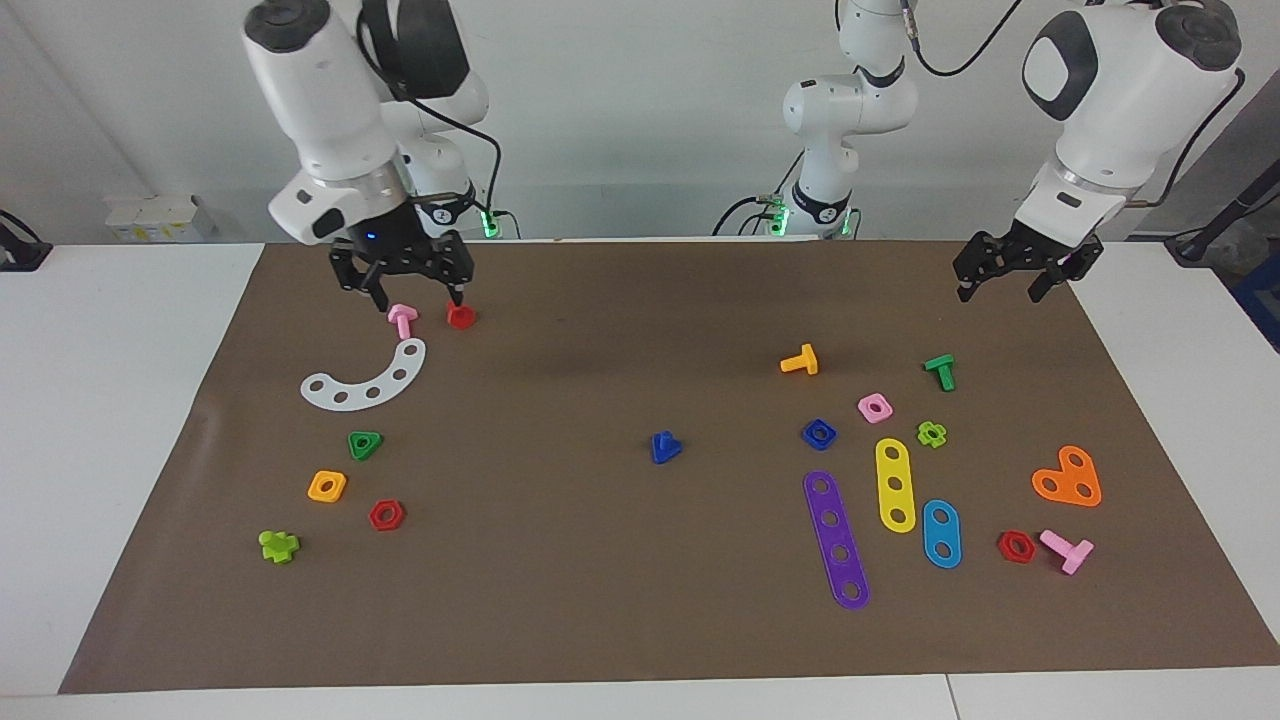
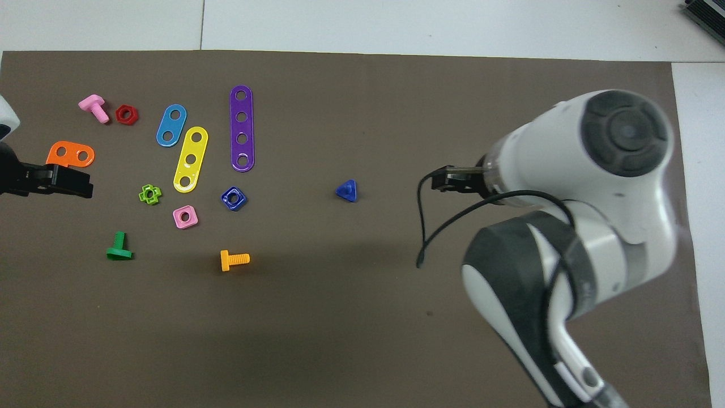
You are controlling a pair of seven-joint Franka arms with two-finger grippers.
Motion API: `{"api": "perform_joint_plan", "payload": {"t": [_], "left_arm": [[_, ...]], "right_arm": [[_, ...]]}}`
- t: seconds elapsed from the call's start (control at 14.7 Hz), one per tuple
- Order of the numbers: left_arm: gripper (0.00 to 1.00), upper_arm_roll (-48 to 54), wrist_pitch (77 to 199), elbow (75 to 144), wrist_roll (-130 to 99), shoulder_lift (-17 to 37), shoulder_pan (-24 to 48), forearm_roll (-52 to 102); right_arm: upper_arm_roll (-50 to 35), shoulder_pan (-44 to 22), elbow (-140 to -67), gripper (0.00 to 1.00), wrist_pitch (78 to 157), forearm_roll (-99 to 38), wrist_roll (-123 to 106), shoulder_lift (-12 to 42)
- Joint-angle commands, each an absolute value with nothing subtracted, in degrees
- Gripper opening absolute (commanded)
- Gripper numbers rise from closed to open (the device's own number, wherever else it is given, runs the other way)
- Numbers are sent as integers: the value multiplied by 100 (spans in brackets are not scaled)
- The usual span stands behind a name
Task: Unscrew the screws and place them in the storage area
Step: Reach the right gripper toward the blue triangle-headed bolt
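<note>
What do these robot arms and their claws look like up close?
Both arms are glossy white, rounded shells with dark grey caps at the joints. Black cables loop along them, and green lights glow at their bases. The right gripper and left gripper are black, two-fingered claws.

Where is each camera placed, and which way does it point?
Facing view: high, across the table, looking at both robots; the right gripper is by a pink bolt, the left gripper waits.
Overhead view: above the robots, looking down; the right arm's body fills one corner.
Both show the blue triangle and blue square nut.
</note>
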State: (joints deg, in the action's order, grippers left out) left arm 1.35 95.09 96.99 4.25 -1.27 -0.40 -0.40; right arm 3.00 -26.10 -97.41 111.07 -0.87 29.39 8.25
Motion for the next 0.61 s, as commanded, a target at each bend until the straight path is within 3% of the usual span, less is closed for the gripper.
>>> {"api": "perform_joint_plan", "payload": {"t": [0.0,0.34,0.55], "left_arm": [[100,106,9614,9720,431,-123,-70,35],[100,105,9844,10037,431,-264,-62,44],[100,97,9809,10037,422,-264,-70,44]], "right_arm": [[316,-2978,-8947,100,11599,-44,3865,1984],[316,-3699,-8956,100,12513,175,3928,2837],[316,-3744,-8991,100,13094,334,3815,3119]]}}
